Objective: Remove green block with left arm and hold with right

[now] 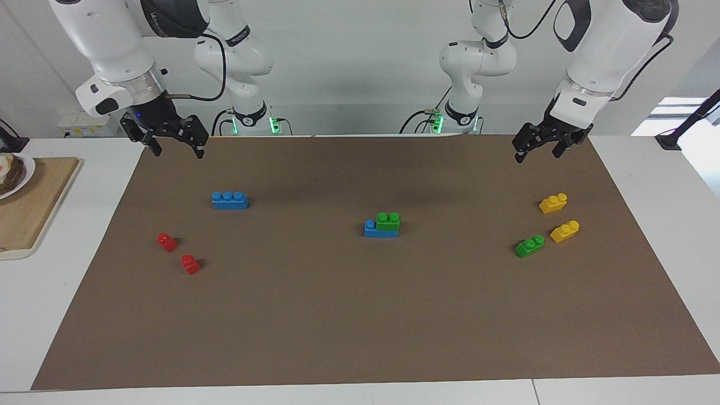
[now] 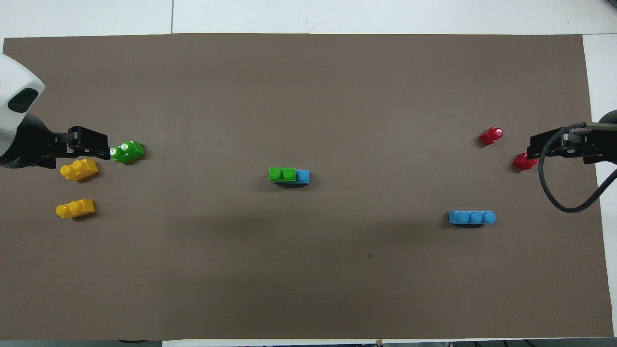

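Facing view: the green block (image 1: 388, 221) sat on a blue brick (image 1: 381, 230) near the middle of the brown mat (image 1: 360, 315), covering two of its studs and leaving one blue stud bare at the end toward the right arm. The left gripper (image 1: 539, 152) hung in the air over the mat's edge nearest the robots, at the left arm's end, jaws spread and holding nothing. The right gripper (image 1: 175, 149) hung over the mat's corner nearest the robots at the right arm's end, jaws spread and empty too. A second blue brick (image 1: 229, 200) lay alone toward the right arm's end, with two red blocks (image 1: 167, 242) (image 1: 190, 264) farther from the robots than it. Toward the left arm's end lay two yellow bricks (image 1: 553, 203) (image 1: 565, 231) and a loose green brick (image 1: 529, 246) just beside the farther yellow one. A wooden board (image 1: 31, 205) lay on the white table off the mat, at the right arm's end.

Overhead view: the green block (image 2: 282, 174) was on its blue brick (image 2: 302, 176) at mid-mat. The left gripper (image 2: 89, 144) covered part of the loose green brick (image 2: 129, 151) and stood above one yellow brick (image 2: 78, 169); the other yellow brick (image 2: 74, 208) lay nearer the robots. The right gripper (image 2: 549, 146) overlapped one red block (image 2: 523, 161), the other red block (image 2: 491, 135) lying clear of it, and the lone blue brick (image 2: 471, 217) lay nearer the robots.
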Controlling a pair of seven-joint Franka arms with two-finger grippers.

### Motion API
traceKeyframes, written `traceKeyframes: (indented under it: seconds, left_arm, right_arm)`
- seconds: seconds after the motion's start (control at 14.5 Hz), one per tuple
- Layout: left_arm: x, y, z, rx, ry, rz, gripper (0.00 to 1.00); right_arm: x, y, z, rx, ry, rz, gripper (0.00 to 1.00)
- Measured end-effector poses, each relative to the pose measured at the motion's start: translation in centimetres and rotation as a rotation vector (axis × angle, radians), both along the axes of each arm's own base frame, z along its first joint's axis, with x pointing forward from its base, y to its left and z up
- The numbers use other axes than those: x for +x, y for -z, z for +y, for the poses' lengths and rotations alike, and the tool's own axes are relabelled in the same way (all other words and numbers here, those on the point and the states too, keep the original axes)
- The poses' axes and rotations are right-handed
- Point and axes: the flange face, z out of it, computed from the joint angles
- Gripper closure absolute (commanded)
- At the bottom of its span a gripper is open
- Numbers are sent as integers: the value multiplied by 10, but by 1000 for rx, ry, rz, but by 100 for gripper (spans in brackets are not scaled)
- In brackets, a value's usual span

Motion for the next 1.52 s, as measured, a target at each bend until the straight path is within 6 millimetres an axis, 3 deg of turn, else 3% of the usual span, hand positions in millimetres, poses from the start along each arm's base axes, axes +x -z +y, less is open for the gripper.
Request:
traceKeyframes:
  seconds: [0.69,1.03,1.31,1.52]
  left_arm:
    - [-7,-6,1,1,-4,11,0]
    - [-8,-2,-4,-17,-128,27,0]
    - [-11,-1,-43,-38,-263,24,0]
    - [-9,12,-72,-28,-358,39,0]
  right_arm:
    - [0,0,0,0,0,0,0]
    - [0,0,0,0,0,0,0]
    - [0,0,0,0,0,0,0]
    - [0,0,0,0,0,0,0]
